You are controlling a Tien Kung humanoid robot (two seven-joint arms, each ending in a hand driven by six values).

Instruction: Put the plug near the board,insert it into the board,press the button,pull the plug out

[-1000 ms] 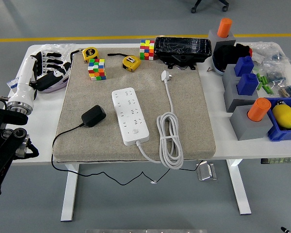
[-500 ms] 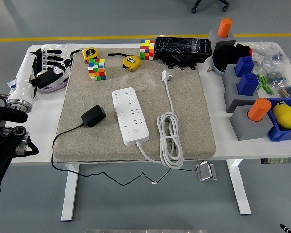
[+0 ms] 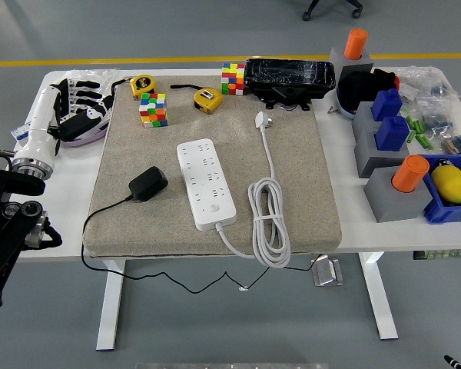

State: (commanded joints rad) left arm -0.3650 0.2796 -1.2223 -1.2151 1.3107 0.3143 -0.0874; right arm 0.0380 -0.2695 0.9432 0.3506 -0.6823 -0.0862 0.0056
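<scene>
One left robot hand (image 3: 75,108), fingers spread, empty, arm partly cut off at frame edge.

A white table (image 3: 384,234) on white metal legs (image 3: 110,315) stands on a grey-blue floor (image 3: 46,323) under even light. Beyond the table's far edge a yellow line (image 3: 138,59) crosses the floor; further back, what appears to be a wheeled chair base (image 3: 332,8) is partly cut off.
</scene>
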